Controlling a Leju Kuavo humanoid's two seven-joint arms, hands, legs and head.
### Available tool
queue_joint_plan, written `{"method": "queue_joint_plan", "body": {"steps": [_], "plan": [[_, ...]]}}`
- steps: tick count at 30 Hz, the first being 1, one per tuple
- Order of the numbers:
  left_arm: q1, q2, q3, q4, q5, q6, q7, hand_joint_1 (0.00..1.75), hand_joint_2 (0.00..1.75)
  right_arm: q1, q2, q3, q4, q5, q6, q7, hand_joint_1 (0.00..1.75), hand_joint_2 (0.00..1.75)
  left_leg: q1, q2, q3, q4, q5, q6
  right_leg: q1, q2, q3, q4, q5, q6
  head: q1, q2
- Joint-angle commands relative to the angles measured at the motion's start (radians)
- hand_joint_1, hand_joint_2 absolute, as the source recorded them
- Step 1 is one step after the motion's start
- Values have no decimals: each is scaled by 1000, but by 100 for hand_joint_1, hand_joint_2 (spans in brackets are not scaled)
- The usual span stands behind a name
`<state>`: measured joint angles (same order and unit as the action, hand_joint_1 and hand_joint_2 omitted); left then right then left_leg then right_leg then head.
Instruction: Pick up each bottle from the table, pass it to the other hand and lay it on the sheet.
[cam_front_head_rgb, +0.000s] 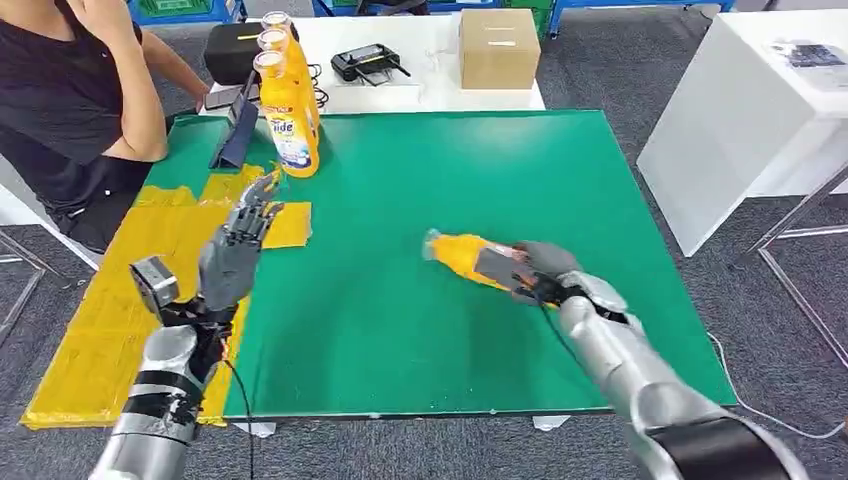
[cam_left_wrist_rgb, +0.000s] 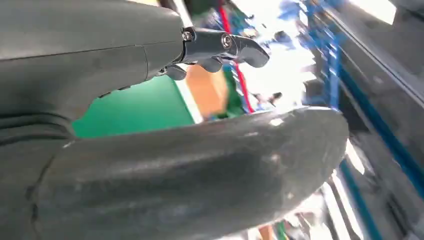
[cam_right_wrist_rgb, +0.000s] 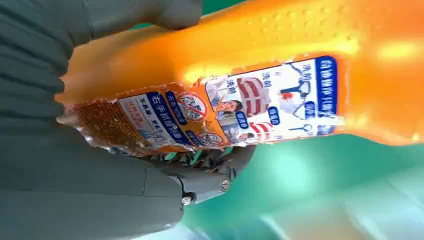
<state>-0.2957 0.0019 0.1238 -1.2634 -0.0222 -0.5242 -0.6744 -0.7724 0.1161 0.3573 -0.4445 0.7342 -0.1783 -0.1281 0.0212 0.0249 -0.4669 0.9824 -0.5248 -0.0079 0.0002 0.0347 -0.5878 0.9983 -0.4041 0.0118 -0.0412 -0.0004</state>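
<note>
right hand (cam_front_head_rgb: 535, 272) is wrapped round the orange detergent bottle (cam_front_head_rgb: 462, 255), which is held sideways in the air above the green mat (cam_front_head_rgb: 400, 330). left hand (cam_front_head_rgb: 240, 240) is raised, fingers spread, holding nothing, over the yellow sheet (cam_front_head_rgb: 110, 300). risk: grip sits on the glossy label, so the bottle could twist or slip during the handover.

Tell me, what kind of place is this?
Probably a lab or workshop. A green table carries taped yellow sheets, a person sits beside it, and a white desk behind holds a cardboard box and electronics.
</note>
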Motion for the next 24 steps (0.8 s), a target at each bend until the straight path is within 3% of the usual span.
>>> {"method": "queue_joint_plan", "body": {"steps": [1,2,5,8,9,12,16,24], "plan": [[32,-4,203,27,-38,-57,44,0,0,122,196,-235,-381,-181,-167,-255,175,175,1,-10,-4,-2,3,-2,2,-9,-3,-2,-1,-1,0,0],[47,-14,198,7,-34,-55,47,0,0,162,192,-233,-459,-193,-151,-255,175,175,1,-17,-4,-4,5,-3,2,-15,-2,-3,-2,0,0,0],[191,-135,84,-202,12,-52,184,0,0,465,109,-223,-956,-341,-14,-227,175,175,1,-32,-11,-3,6,-4,5,-29,-2,-3,-2,1,2,0],[222,-201,-106,-270,-2,96,218,0,0,647,29,-237,-1139,-365,103,-258,175,175,1,-36,-10,-4,5,-3,4,-33,2,-7,-4,2,0,0],[211,-198,-153,-270,5,146,233,0,175,680,35,-239,-1162,-359,120,-265,175,175,1,-45,-8,-6,5,-1,3,-43,7,-10,-6,3,0,0],[208,-186,-208,-292,22,201,238,0,175,694,49,-138,-1151,-302,189,-258,175,175,0,-47,-16,-1,4,-1,3,-45,2,-11,-6,3,2,0],[242,-199,-237,-361,-14,225,227,0,175,675,82,14,-1083,-251,209,-231,175,175,-2,-26,-18,-2,0,1,-1,-27,-3,-10,-2,1,1,0],[262,-213,-306,-410,-62,247,199,0,175,649,104,182,-972,-225,201,-208,175,175,0,-26,-16,-2,0,1,2,-25,-4,-11,-1,1,1,0]]}}
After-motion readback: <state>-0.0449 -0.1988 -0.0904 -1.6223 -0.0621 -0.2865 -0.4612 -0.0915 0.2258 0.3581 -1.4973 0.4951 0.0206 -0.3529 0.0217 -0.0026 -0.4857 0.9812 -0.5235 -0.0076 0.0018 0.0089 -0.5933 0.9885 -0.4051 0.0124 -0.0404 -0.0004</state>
